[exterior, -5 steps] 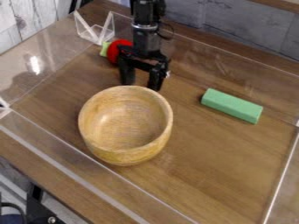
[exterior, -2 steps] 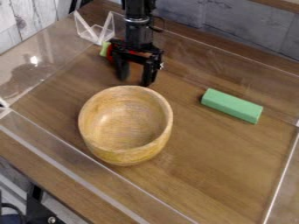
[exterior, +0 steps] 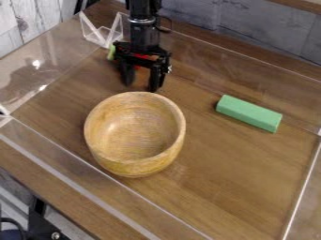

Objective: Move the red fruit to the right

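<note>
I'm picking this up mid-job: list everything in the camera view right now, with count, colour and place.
Wooden bowl: one, light brown, on the table, in front of the arm.
Block: one, green, rectangular, on the right part of the table.
Red fruit: one, red, mostly hidden behind the tool.
Wire-like object: one, white, near the table's far left.
Table: one, brown wood, under the bowl and block.
Robot arm: one, black, coming in from the top of the picture.
Tool: one, black, beyond the bowl; it is open.
</note>
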### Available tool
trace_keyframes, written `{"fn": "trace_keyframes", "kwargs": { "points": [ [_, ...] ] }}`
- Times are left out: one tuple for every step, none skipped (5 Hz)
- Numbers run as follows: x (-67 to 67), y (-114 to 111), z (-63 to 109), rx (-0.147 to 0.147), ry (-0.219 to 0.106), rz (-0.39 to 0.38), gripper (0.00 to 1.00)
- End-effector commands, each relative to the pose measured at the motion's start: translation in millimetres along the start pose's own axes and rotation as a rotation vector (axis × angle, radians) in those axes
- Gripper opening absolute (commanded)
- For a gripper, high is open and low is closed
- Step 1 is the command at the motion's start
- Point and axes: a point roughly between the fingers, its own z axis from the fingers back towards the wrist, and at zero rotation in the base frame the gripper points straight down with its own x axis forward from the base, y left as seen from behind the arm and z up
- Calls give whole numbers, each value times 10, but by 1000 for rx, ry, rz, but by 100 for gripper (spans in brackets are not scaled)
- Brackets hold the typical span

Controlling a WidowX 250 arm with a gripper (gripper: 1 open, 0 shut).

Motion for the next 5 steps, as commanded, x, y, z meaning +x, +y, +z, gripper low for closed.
{"fn": "trace_keyframes", "kwargs": {
  "points": [
    [102,67,209,12,-61,47,100],
    [147,62,216,11,-61,75,100],
    [100,74,215,9,-59,68,100],
    [52,86,212,7,-57,60,100],
    [63,122,213,6,-54,57,100]
  ]
}}
